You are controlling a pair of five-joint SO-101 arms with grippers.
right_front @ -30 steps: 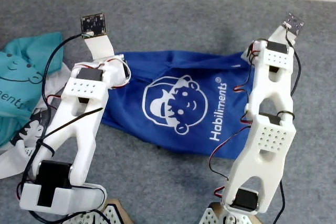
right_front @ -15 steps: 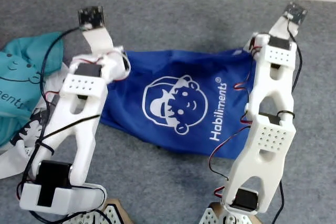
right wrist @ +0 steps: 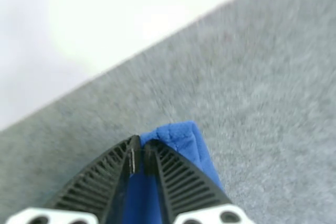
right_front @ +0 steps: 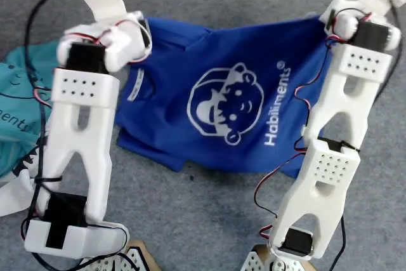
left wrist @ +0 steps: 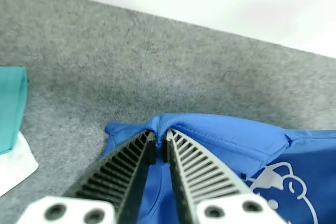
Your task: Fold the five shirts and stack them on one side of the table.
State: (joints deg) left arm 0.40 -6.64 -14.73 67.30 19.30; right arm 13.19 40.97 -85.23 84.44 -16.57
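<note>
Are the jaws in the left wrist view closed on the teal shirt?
No, the left gripper has its jaws shut on the blue shirt; the teal shirt lies apart.

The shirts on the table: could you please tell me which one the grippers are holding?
The blue shirt, spread in the middle: the left gripper and right gripper each pinch its edge; the teal shirt lies aside, ungripped.

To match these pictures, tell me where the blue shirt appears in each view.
High view: the blue shirt is spread across the middle of the picture.
Left wrist view: its edge is pinched in the left gripper.
Right wrist view: its corner is pinched in the right gripper.
Shared landmark: the grey table covering.
</note>
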